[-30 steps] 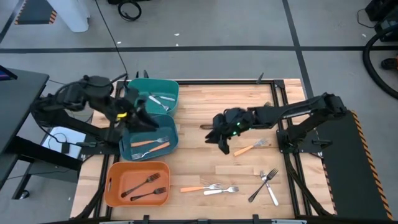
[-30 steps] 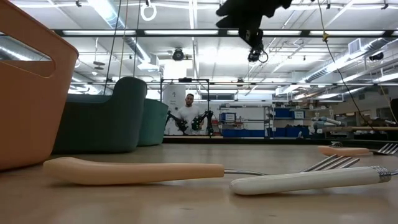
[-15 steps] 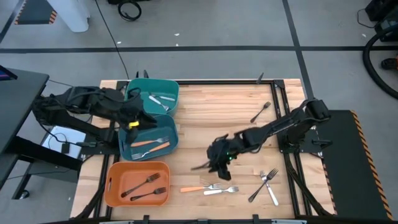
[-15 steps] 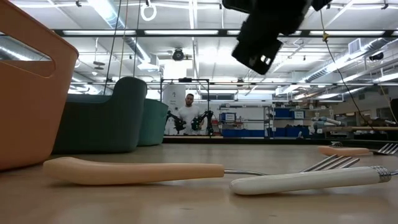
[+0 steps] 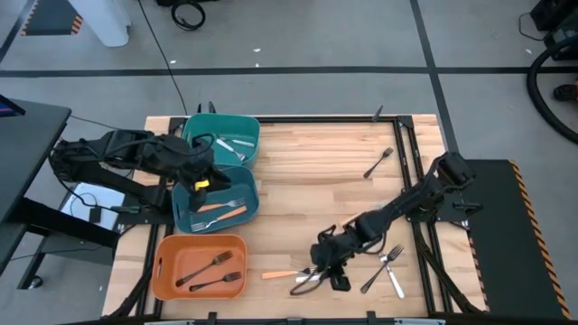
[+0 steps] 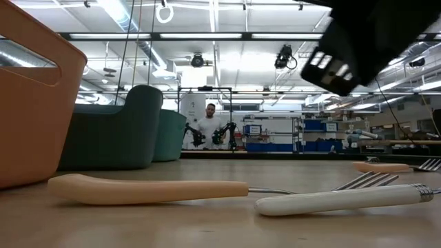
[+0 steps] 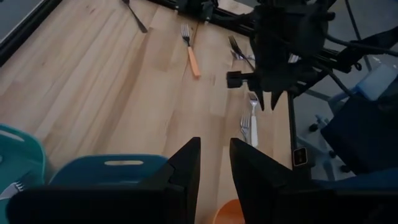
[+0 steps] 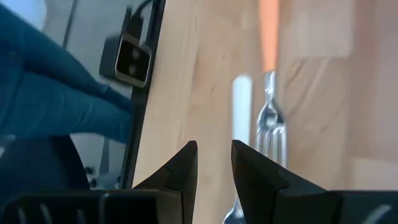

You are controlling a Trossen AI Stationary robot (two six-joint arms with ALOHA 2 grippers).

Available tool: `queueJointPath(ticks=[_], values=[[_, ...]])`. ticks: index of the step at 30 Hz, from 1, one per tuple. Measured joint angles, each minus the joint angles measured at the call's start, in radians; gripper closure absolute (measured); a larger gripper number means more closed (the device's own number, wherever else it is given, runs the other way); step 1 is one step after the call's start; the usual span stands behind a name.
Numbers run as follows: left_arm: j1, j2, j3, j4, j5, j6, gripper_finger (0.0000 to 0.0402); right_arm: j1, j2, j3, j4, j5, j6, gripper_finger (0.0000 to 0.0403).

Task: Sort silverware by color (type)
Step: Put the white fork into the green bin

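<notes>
Bins lined the wooden table's left edge

A teal bin [image 5: 237, 127], a blue bin [image 5: 246, 219] and an orange bin [image 5: 164, 251] stood at left of the butcher-block table [image 5: 312, 162]; a person [image 6: 209, 114] sat in the distant background.

The middle of the desk [image 5: 307, 171] lies bare, giving open passage between the bins and the right side. On the left, the green bin [image 5: 224, 137], blue bin [image 5: 217, 206] and orange bin [image 5: 199, 265] stand in a column, with the left gripper [image 5: 200, 178] over the blue one. The right gripper [image 5: 327, 271] sits low at the near edge among scattered forks [image 5: 390, 262]; a lone dark fork [image 5: 378, 162] lies far right.
</notes>
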Motion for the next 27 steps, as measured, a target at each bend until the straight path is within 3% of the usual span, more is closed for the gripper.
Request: queueJointPath(ticks=[8,17,27], values=[[0.0,0.006,0.0,0.001,-0.009,-0.005,0.0306,0.07,0.037,0.0,-0.102,0.128,0.023,0.0298],[0.0,0.007,0.0,-0.001,-0.01,-0.005,0.0306,0.083,0.052,-0.02,-0.119,0.163,0.026,0.0298],[0.0,0.007,0.0,-0.012,-0.01,0.002,0.0306,0.086,0.085,-0.02,-0.091,0.122,0.027,0.0298]])
